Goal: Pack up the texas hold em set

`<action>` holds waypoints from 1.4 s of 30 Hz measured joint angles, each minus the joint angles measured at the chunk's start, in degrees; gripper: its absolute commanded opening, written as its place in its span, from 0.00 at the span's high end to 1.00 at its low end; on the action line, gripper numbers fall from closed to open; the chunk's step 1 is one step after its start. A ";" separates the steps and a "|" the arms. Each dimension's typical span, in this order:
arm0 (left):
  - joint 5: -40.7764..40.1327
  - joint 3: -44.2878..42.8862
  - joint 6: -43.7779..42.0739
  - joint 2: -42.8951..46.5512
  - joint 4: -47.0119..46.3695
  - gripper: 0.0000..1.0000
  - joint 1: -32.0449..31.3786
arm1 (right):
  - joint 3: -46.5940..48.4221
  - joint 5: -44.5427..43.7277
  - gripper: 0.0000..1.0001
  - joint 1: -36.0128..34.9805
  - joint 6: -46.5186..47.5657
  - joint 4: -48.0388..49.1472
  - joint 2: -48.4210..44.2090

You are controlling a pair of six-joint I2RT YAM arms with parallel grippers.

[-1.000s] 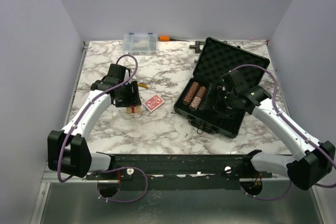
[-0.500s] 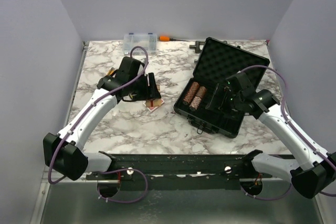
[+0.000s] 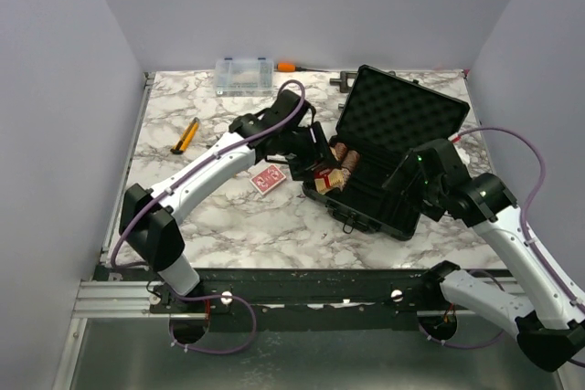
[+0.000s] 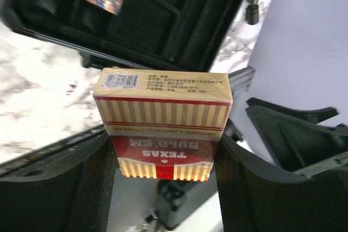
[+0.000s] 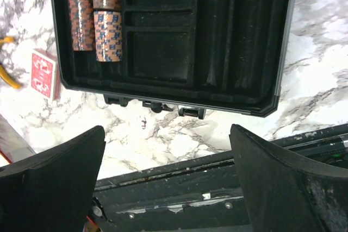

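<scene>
Deck (image 4: 163, 115) sits pinched in left end effector (image 4: 163, 150) at case (image 5: 217, 42) left end; right end effector (image 5: 166, 134) spread, empty; 2 chip rolls (image 5: 93, 12) in case; second deck (image 5: 42, 73) on worktop (image 3: 238, 221)

overhead rear view, close wrist views, all sharing case (image 3: 402, 116)

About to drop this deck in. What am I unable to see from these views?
Left wrist: the held card deck hides part of the case behind it; which slot it lines up with is unclear.
Top external: the left hand covers part of the chip rolls and part of the deck.
Right wrist: the top edge cuts off the rolls and the lid.
Top external: the clear organizer box contents are too small.
</scene>
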State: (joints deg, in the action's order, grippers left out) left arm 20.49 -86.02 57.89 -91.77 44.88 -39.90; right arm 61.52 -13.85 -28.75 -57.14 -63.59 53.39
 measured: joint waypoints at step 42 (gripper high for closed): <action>0.42 -11.30 29.66 -25.57 -6.67 0.03 -10.10 | 3.98 -9.55 0.02 0.00 -10.67 -13.25 -6.14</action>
State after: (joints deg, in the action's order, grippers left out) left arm 20.91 -97.32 87.55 -117.34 38.22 -50.00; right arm 65.49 -23.40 -28.75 -67.81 -76.84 47.24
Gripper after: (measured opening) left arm 0.727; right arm 0.983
